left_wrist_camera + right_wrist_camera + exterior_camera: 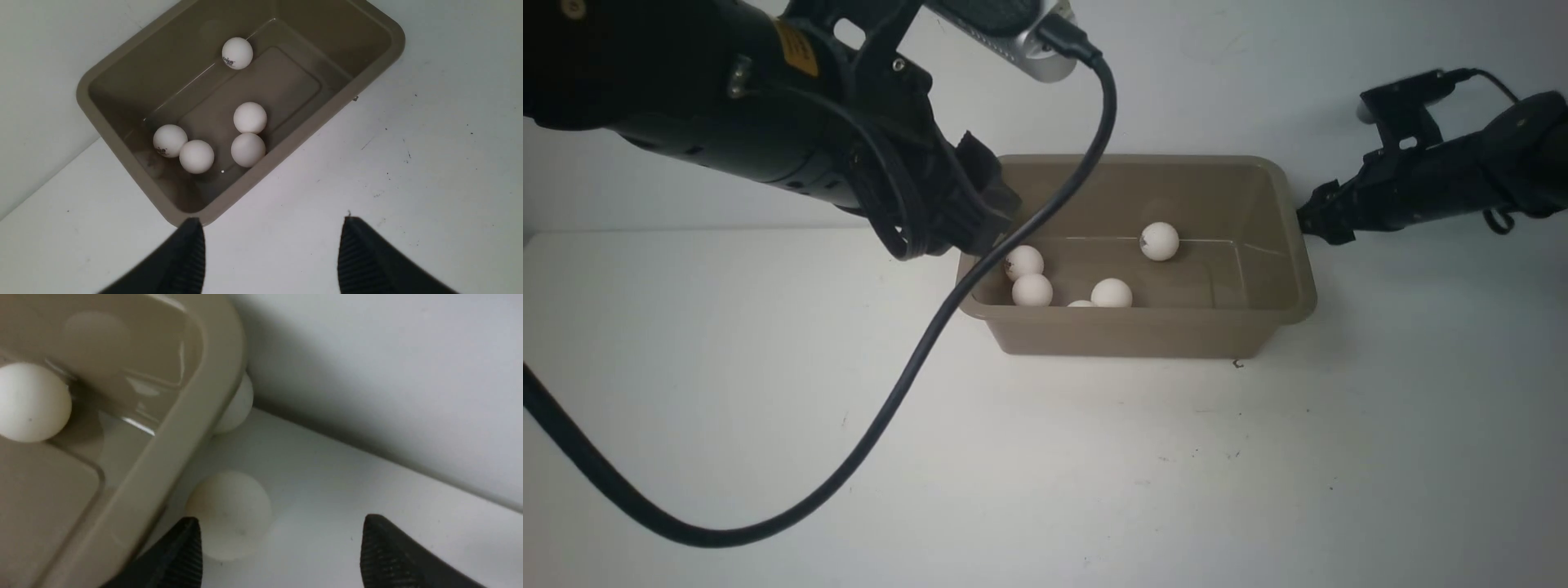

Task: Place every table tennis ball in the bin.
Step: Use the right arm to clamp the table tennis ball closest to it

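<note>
The taupe bin (1135, 335) stands at the back of the table against the wall. Several white table tennis balls lie inside it, one by the far wall (1159, 242) and the others near the left end (1032, 291). My left gripper (271, 219) hovers open and empty over the bin's (122, 134) left end. My right gripper (280, 517) is open, low beside the bin's right end. A ball (229, 514) rests on the table just ahead of one finger, not gripped. Another ball (239, 404) sits half hidden under the bin rim (192, 416).
The wall (1258, 73) rises right behind the bin, leaving a narrow corner where the two outside balls lie. A thick black cable (915, 359) hangs from the left arm and loops across the table in front.
</note>
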You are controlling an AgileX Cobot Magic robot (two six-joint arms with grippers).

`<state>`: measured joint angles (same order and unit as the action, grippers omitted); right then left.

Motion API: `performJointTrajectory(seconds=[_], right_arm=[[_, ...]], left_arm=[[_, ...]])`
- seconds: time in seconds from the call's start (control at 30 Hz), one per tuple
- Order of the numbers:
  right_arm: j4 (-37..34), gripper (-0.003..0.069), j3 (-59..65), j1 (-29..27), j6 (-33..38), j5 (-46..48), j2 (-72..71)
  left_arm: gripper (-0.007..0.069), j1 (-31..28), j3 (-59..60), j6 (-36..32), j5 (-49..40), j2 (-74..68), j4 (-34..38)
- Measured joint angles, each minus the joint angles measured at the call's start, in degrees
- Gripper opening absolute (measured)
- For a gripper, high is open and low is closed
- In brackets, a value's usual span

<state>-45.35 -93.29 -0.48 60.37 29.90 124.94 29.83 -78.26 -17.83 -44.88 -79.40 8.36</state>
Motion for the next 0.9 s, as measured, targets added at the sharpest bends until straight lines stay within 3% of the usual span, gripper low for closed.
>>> performJointTrajectory(seconds=[0.43,0.9], right_arm=[[-8.5,0.0472,-2.4,0.0,6.6,1.4,1.7],[-7.6,0.0472,-4.0,0.5,6.6,3.2,4.0]], left_arm=[[0.0396,0.0,0.0,0.0,0.0,0.0,0.0],[0.0396,0.0,0.0,0.0,-0.1,0.0,-0.1]])
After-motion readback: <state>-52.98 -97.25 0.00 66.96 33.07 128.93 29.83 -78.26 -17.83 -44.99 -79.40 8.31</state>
